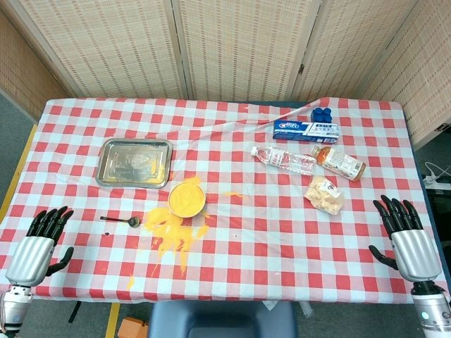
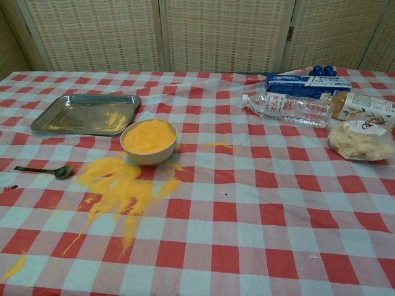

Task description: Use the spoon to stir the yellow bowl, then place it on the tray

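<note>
Head view shows the spoon [image 1: 121, 220] lying flat on the checked surface [image 1: 282, 232], a small dark thing with a thin handle and a rounded bowl end that faces the yellow bowl [image 1: 187, 198]. It sits just left of the yellow bowl, at the left edge of the spilled yellow powder [image 1: 173, 232] (the spill fans out from the yellow bowl toward the near edge of the surface). The yellow bowl itself is cream-walled and filled nearly to the rim with yellow powder. The tray [image 1: 134, 162], a shallow metal rectangle with a yellow smear inside, lies beyond the yellow bowl and a little to its left, close but not touching.

My left robot hand [image 1: 36, 243] hovers at the near left corner, well to the left of the yellow bowl and nearer me than the spoon; its dark fingers are spread apart and hold nothing. The spoon lies between that robot hand and the yellow bowl, clear of my fingers. My right robot hand [image 1: 407, 238] hovers at the near right corner, far to the right of the yellow bowl, fingers likewise splayed and empty.

Chest view gives the spoon [image 2: 46, 170] more plainly: greyish bowl end, dark handle pointing away from the yellow bowl [image 2: 149, 140]; neither robot hand appears there.
</note>
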Controlling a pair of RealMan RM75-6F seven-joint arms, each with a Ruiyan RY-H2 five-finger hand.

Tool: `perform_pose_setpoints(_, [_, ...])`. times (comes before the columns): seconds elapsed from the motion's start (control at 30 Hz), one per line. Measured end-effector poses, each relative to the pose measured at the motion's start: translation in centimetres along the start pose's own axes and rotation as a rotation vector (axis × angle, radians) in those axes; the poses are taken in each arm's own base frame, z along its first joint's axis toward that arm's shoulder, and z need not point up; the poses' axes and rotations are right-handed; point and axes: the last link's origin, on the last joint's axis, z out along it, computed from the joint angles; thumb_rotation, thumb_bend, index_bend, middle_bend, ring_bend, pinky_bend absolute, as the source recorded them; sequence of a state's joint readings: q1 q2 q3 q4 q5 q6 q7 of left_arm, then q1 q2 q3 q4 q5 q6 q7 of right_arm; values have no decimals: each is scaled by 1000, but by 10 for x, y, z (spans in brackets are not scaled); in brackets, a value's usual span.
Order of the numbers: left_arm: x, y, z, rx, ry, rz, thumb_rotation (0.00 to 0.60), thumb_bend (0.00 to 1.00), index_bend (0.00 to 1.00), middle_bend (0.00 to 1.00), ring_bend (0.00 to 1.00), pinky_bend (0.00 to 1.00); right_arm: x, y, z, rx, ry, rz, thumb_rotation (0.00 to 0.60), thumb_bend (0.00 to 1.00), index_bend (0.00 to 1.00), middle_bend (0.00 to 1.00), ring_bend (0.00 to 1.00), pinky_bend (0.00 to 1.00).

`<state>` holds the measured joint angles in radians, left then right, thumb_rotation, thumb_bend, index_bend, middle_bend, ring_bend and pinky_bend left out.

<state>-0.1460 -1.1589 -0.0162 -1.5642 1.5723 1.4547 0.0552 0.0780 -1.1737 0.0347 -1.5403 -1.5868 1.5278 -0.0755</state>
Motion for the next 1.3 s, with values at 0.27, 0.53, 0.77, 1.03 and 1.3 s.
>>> perform_pose_setpoints(0.27, [-5, 4, -1, -12, -10, 4, 600, 435, 0, 0, 0, 17, 0, -2, 0, 7, 5, 7, 600, 105, 0, 0, 0, 0])
perform_pose_setpoints(0.53, [-27, 14, 16, -64, -71, 9, 600, 453, 215, 0, 0, 16, 5, 1, -1, -9, 35, 9, 600, 105, 0, 0, 0, 0])
perform_pose_setpoints(0.77, [-56, 26, 47, -96, -184, 48, 600, 452, 340, 0, 0, 17, 2, 0, 2, -10, 32, 3, 600, 105, 0, 0, 0, 0])
perform_pose_setpoints(1.03, [-71, 31, 80, -76, -181, 70, 600, 445, 391, 0, 0, 24, -3, 1, 8, -21, 8, 1, 600, 105, 0, 0, 0, 0])
perform_pose_setpoints(1.3, [-87, 32, 102, -69, -138, 78, 600, 444, 431, 0, 0, 28, -4, 0, 8, -22, 5, 1, 600, 106, 0, 0, 0, 0])
